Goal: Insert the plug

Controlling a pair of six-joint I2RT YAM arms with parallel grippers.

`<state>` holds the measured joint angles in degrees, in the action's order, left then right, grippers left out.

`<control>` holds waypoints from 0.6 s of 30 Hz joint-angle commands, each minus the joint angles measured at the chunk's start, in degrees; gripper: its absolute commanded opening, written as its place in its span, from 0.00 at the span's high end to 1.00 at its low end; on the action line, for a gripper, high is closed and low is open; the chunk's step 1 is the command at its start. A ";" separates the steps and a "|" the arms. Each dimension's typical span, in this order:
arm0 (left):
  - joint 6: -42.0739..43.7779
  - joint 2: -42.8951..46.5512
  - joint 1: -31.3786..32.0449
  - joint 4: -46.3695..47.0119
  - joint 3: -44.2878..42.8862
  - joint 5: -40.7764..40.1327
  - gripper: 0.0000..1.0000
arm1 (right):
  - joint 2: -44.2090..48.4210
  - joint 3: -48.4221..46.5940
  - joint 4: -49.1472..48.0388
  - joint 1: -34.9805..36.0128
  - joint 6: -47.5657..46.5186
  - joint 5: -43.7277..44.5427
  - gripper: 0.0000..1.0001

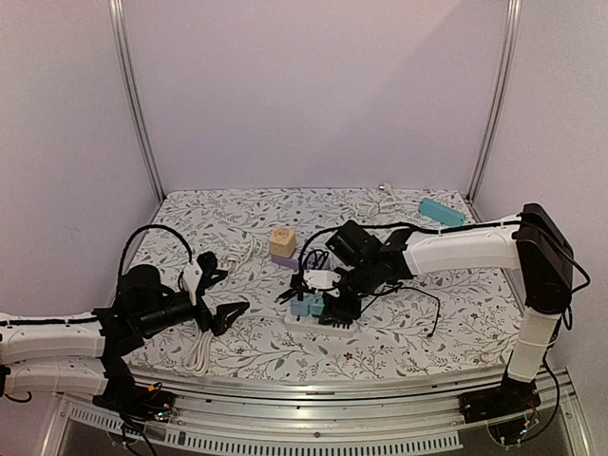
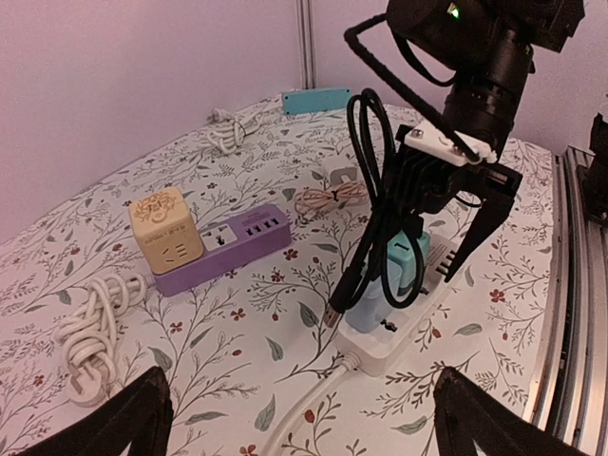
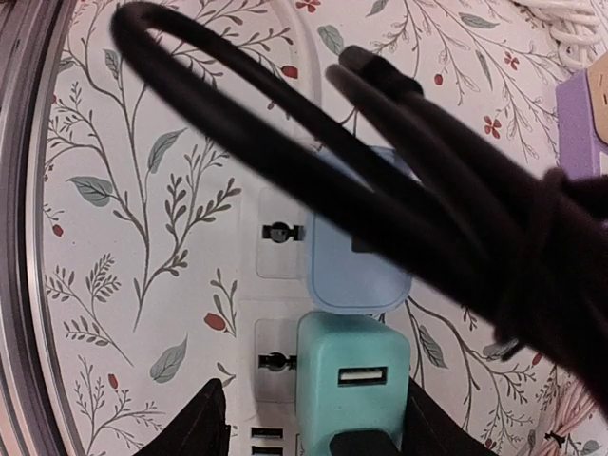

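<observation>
Beige cube socket [image 2: 166, 228], upper left of the left wrist view: print too small for me to read. Centre: teal plug [image 3: 351, 380] seated in white power strip [image 2: 380, 344], beside blue adapter [image 3: 347, 275]. My right fingers [image 3: 204, 423] half-spread, straddling the plug; left fingers [image 2: 123, 418] wide, empty.

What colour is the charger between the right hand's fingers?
Teal charger; clearest in the right wrist view.

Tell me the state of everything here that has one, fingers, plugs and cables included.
Left fingers: open, empty.
Right fingers: open, either side of teal charger.
Teal charger: plugged into white strip, USB port empty.
Blue adapter: plugged into same strip.
Black cable: looped, USB end at the teal charger.
Beige cube: seated on purple strip.
</observation>
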<state>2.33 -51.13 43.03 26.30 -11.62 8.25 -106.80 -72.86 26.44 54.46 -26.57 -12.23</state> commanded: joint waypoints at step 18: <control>0.88 -0.14 -1.19 0.92 1.16 0.97 0.04 | -2.20 2.06 -1.74 1.72 2.48 3.12 0.87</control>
<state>2.39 -51.13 42.83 26.33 -11.51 8.58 -107.07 -72.25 23.31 54.96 -23.46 -11.81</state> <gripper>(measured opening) 0.959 0.415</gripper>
